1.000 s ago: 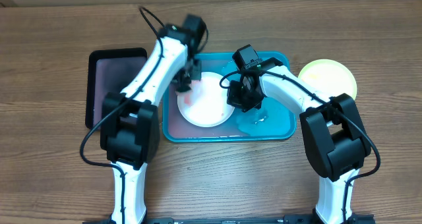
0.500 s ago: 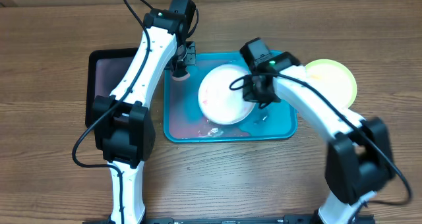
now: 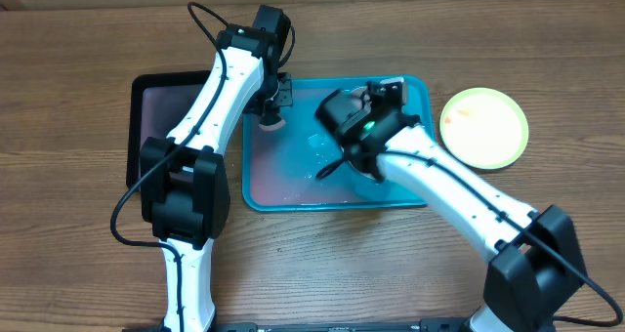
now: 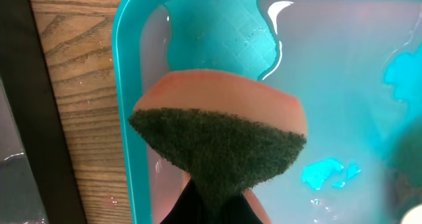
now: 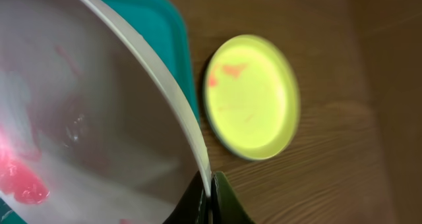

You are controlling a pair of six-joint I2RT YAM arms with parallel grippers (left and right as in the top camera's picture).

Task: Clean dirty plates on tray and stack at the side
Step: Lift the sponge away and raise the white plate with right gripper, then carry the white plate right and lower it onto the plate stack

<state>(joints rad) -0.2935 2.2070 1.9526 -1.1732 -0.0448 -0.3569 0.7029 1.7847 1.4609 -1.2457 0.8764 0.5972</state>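
Wood-grain table (image 3: 78, 225) under both arms. Turquoise tray (image 3: 283, 181) sits centre, wet, with a thin pinkish film of water over its floor and some bare patches showing through. Black tray (image 3: 156, 127) lies just beside it on the left, the rims close together. Yellow-green plate (image 3: 484, 127) is flat on the table just off the turquoise tray's right end, not on it, with a couple of red smears near one edge. White plate (image 5: 99, 118) is off the tray floor and steeply tilted, red smears on its face; right gripper (image 5: 211, 192) is pinched on its rim, over the right part of the tray. Left gripper (image 3: 271, 112) hangs over the tray's far-left corner, jaws clamped on a sponge (image 4: 221, 141) with the green scouring face toward the wrist camera and the pink foam behind it. From these views, cannot tell whether the sponge touches the tray floor.
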